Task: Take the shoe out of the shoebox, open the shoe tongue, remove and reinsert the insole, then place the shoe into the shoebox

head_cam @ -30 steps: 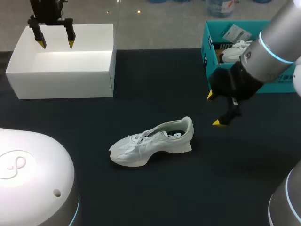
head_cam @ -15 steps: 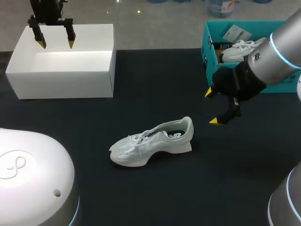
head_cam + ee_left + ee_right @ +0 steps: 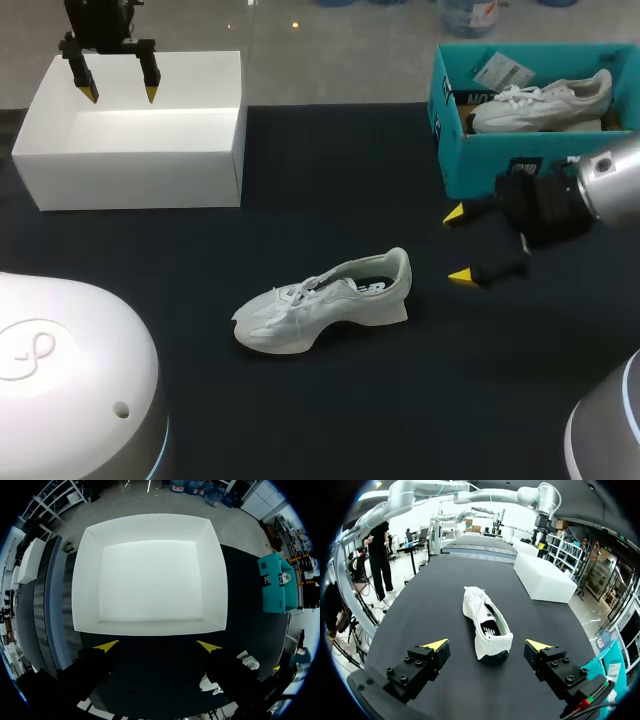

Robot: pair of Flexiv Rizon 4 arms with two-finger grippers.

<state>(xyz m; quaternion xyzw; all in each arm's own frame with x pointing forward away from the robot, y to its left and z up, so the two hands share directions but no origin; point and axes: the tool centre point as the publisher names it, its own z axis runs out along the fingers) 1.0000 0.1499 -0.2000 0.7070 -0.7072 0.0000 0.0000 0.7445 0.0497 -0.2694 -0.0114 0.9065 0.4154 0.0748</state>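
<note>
White shoe point(image 3: 325, 300) lies on its sole on the dark tabletop point(image 3: 350, 400), nearest thing to the robot, toe toward the left arm's side, heel toward the right. Nothing touches it. Right jaws hang well above the tabletop, just off the heel side and apart from it, spread wide and empty, pointed at the shoe. Behind them, a teal box point(image 3: 500, 165) holds a second shoe point(image 3: 540, 105). Far left, an empty white box point(image 3: 130, 150); left jaws hang over its far rim, parted, holding nothing. Progress, as judged: the shoe is out of its box, so the first step looks done. The laces appear drawn up and the dark insole point(image 3: 375, 285) seems seated inside. Tongue, insole and return steps probably all remain, though a finished insole cycle cannot be ruled out. White box is the likelier destination, being empty. Views compared: the right wrist view looks down the shoe point(image 3: 486, 625) from the heel, showing its opening and insole point(image 3: 490, 627) lined up ahead between the spread fingers. The left wrist view shows the bare floor of the white box point(image 3: 150, 575) and only a sliver of shoe point(image 3: 210, 684) past one finger.
</note>
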